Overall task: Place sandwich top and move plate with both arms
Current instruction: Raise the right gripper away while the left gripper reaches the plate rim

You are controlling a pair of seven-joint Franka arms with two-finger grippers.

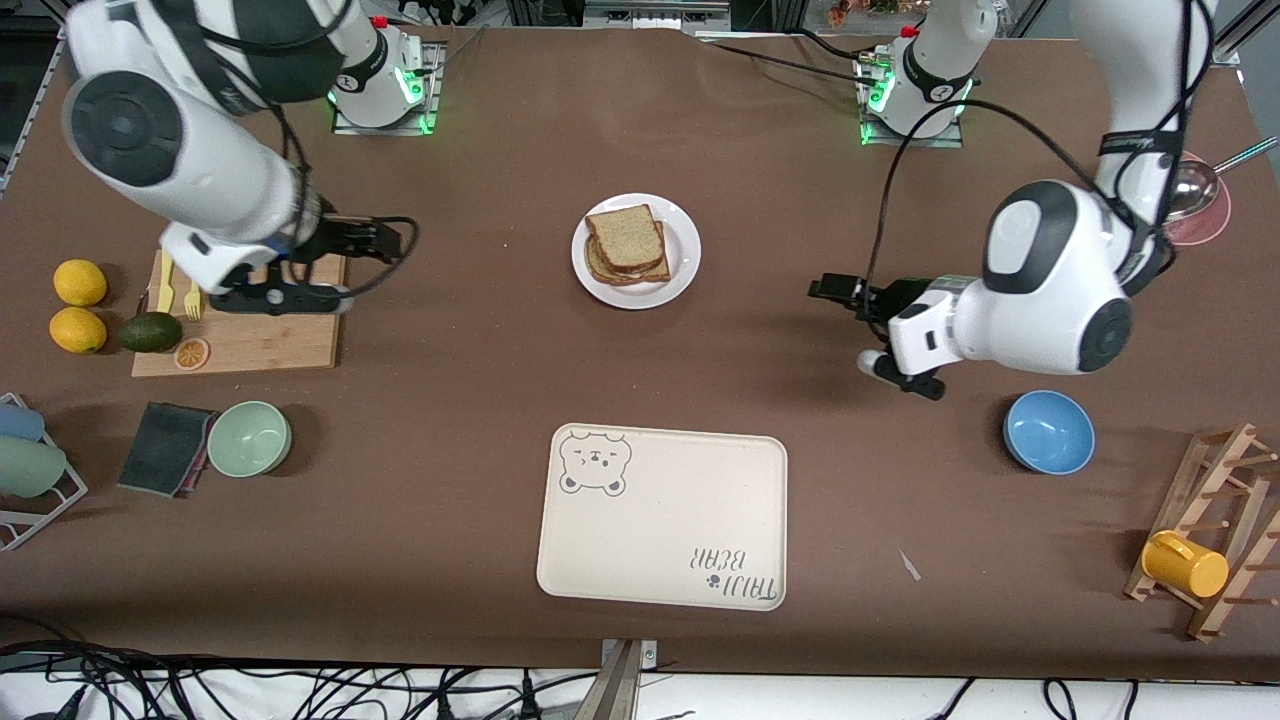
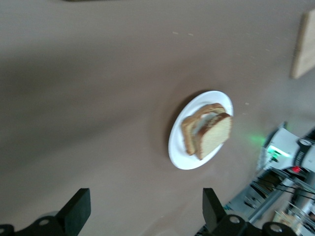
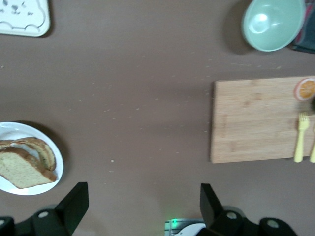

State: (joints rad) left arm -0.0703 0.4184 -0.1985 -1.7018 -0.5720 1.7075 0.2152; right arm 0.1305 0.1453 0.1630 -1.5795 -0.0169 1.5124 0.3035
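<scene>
Already the speckled light-brown bread slice (image 1: 624, 239) is lying atop the sandwich on the small round white plate (image 1: 683, 268) mid-bench; left pincer (image 1: 836, 291) and right pincer (image 1: 385, 240) are hovering wide open, needing level grips on facing rims

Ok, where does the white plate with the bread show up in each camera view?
Front view: the plate sits mid-table, farther from the camera than the bear tray.
Left wrist view: the plate shows near the middle of the picture.
Right wrist view: the plate is cut by the picture's edge.
Shared landmark: the cutting board, seen at an edge of the left wrist view and in the right wrist view.
</scene>
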